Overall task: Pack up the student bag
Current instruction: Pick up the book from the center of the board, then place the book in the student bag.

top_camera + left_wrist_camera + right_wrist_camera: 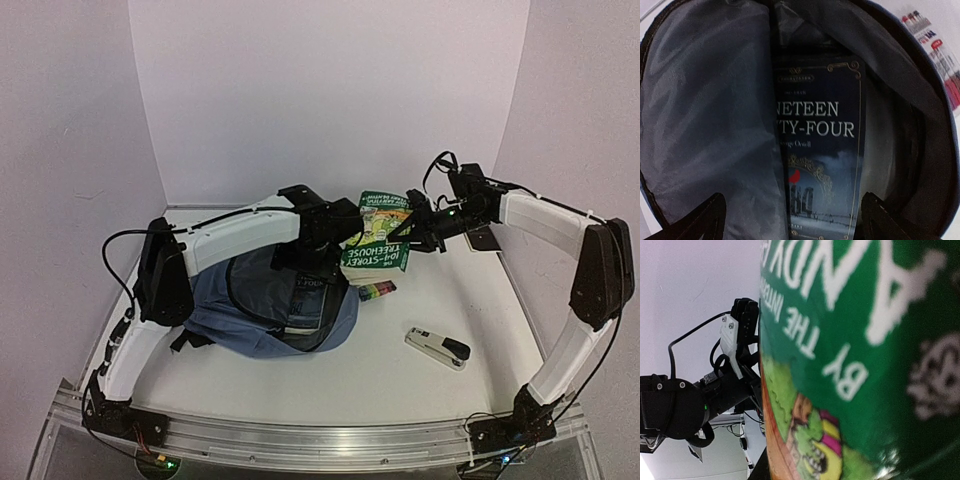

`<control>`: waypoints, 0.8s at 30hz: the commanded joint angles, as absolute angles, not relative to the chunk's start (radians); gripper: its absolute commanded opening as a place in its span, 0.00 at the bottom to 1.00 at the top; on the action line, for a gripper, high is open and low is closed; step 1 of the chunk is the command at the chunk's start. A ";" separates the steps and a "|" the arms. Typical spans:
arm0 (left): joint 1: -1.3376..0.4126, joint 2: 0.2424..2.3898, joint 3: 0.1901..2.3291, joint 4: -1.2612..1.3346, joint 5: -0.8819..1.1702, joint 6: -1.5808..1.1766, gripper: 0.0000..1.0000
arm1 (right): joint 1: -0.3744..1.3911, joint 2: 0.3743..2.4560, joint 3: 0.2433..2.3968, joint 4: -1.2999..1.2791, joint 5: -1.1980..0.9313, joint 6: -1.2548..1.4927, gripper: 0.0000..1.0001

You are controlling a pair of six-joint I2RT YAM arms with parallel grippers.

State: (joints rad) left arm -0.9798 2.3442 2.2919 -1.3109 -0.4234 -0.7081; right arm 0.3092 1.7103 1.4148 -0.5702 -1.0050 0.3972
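On the table (400, 385), the student bag (225, 305) lay open, a dark book (820, 150) inside. The left gripper (792, 212) hung over its mouth, jaws wide, empty. The right gripper (415, 232) clamped a green book (378, 242) raised just beside the bag. Inserting it next likely required clearing the left arm.

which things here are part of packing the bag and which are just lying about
In the job: student bag, dark book inside it, green book held by the right gripper.
Lying about, perhaps to pack later: pen pack, stapler.
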 commanded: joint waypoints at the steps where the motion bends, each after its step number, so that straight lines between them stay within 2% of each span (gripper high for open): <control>1: -0.960 2.393 2.389 -1.638 -0.554 -0.772 0.92 | 0.314 1.634 1.412 -0.447 -1.029 0.450 0.00; 9: -0.959 2.461 2.392 -1.699 -0.605 -0.774 0.90 | 0.314 1.635 1.417 -0.436 -1.026 0.461 0.00; 14: -0.952 2.447 2.303 -1.700 -0.592 -0.791 0.81 | 0.311 1.634 1.444 -0.437 -1.025 0.458 0.00; 16: -0.946 2.428 2.275 -1.700 -0.592 -0.810 0.73 | 0.311 1.634 1.454 -0.437 -1.025 0.457 0.00; 19: -0.941 2.397 2.277 -1.701 -0.594 -0.814 0.56 | 0.311 1.640 1.460 -0.437 -1.022 0.456 0.00; 24: -0.931 2.357 2.319 -1.700 -0.587 -0.811 0.20 | 0.328 1.653 1.458 -0.412 -1.016 0.470 0.00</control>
